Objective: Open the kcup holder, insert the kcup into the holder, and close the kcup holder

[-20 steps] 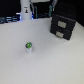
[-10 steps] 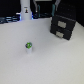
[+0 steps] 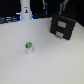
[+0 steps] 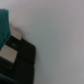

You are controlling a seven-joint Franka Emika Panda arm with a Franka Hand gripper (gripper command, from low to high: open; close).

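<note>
Clearly, in the exterior view, the white counter [image 3: 42, 62] fills most of the picture, and the kcup [image 3: 29, 47] stands upright on it, a tiny white cup with a bright green top, alone toward the exterior view's left and well apart from everything else. The kcup holder [image 3: 62, 26] sits at the far side of the counter toward the exterior view's right: a black boxy unit, turned slightly askew, with two stacked drawer fronts, each carrying a pale handle. Both drawer fronts look flush with the box. A taller white bottle-shaped thing [image 3: 24, 11] stands at the back toward the exterior view's left, in front of a dark, cluttered background. Above and behind the kcup holder the pincer's upright grey-and-teal fingers reach the upper edge of the picture, blurry but visible.

Next, the wrist view shows the kcup holder [image 4: 20, 62] close up and at an angle, its black surface with a pale patch that may be a handle, resting on the plain white counter [image 4: 55, 35]. A teal finger of the pincer shows at the edge of the picture just beside the black box. Only one of the pincer's fingers is visible here, so whether they stand apart or together cannot be told.
</note>
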